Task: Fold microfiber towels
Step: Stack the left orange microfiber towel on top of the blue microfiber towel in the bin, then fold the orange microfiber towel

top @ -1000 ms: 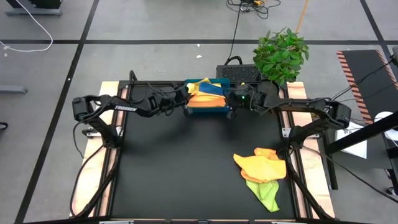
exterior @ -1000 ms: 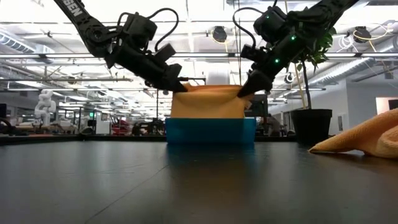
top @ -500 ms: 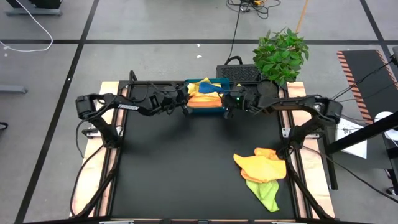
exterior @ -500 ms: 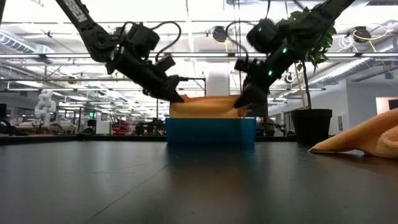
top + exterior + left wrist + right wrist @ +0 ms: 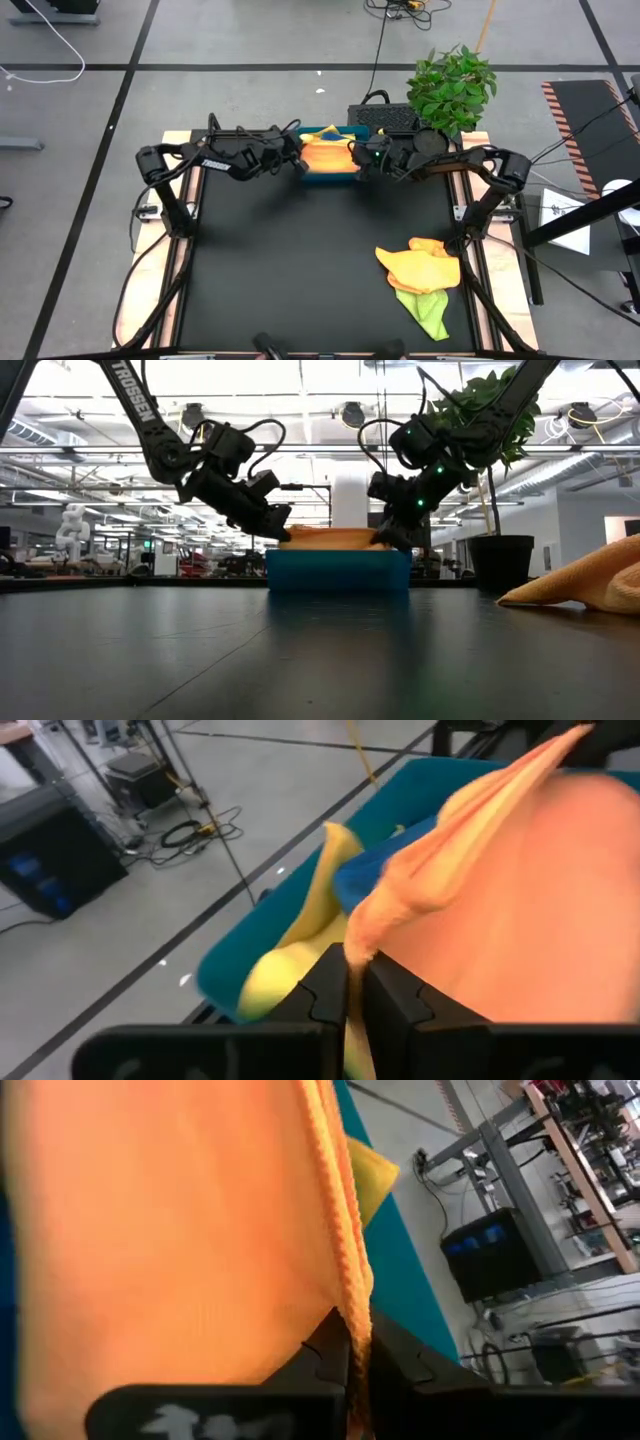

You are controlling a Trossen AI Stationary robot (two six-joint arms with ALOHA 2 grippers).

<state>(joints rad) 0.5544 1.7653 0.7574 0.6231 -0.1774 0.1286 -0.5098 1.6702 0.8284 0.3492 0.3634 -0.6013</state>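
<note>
Here the orange towel [image 5: 329, 157] lies spread flat over the blue tray [image 5: 338, 570], stretched between the two grippers and covering most of the tray's top. From the low view it shows as a thin, slightly domed orange layer [image 5: 330, 538] resting on the tray's upper rim. Its weave is a fine ribbed microfiber, and the edge near the right gripper is doubled into a thick hem [image 5: 345, 1230]. Beneath it in the tray lie other cloths: a pale yellow towel [image 5: 300, 955] bunched just beyond the left gripper's fingers and a blue towel [image 5: 370, 880] partly covered by the orange one.

The left gripper [image 5: 297, 160] sits at the tray's left end, its fingers [image 5: 325, 985] pressed together on a pinched corner of the orange towel. The right gripper [image 5: 360, 158] sits at the opposite end, fingers [image 5: 325, 1345] likewise clamped on the towel's hemmed edge. Both arms reach inward and slope down toward the tray, wrists raised above the fingertips, so the two grippers face each other across the cloth.

Well away from both grippers, toward the front right of the black table [image 5: 280, 260], lies a crumpled heap of towels: an orange-yellow towel [image 5: 420, 266] on top of a lime green towel [image 5: 426, 310].
</note>
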